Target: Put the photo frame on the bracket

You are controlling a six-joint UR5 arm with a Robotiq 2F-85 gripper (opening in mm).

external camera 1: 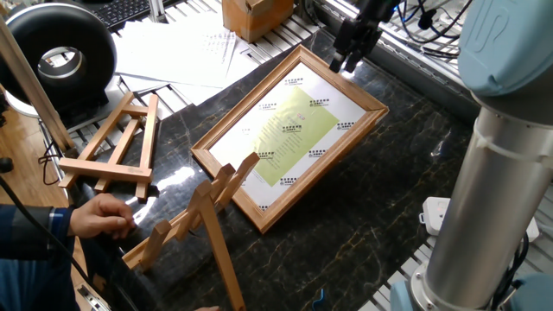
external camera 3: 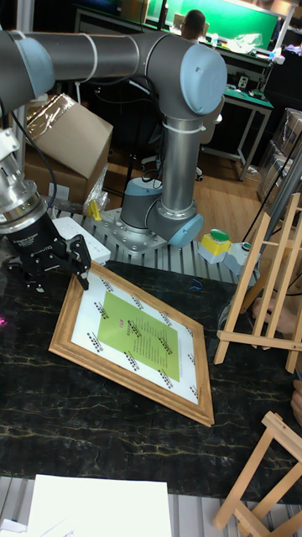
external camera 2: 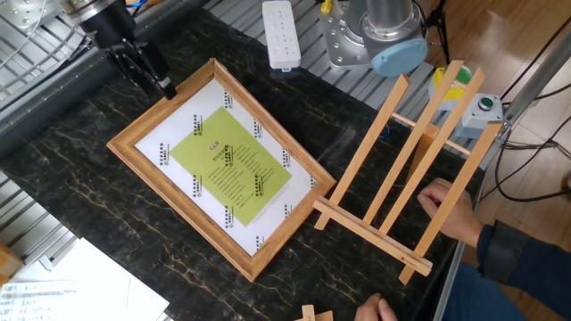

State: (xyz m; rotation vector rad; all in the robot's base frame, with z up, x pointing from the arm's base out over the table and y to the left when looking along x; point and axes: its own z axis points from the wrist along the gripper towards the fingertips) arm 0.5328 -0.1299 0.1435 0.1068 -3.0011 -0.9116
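Note:
The photo frame (external camera 1: 289, 130) (external camera 2: 223, 165) (external camera 3: 134, 336), light wood around a white sheet with a yellow-green panel, is tilted over the dark marble table (external camera 1: 389, 190), its far short edge raised. My gripper (external camera 1: 343, 65) (external camera 2: 156, 82) (external camera 3: 46, 279) hovers open at the frame's far short edge near its middle, its fingers spread with nothing between them. The bracket (external camera 1: 194, 216) (external camera 2: 406, 169) (external camera 3: 264, 277), a pale-wood easel with four long slats and a bottom ledge, stands tilted beside the frame. A person's hand (external camera 1: 99, 216) (external camera 2: 446, 205) steadies it.
A smaller A-shaped easel (external camera 1: 117, 142) (external camera 3: 268, 474) lies near the bracket. White papers (external camera 1: 186, 47), a cardboard box (external camera 1: 255, 13) and a black ring lamp (external camera 1: 60, 52) sit beyond the frame. A white power strip (external camera 2: 281, 34) lies by the arm's base (external camera 2: 370, 36).

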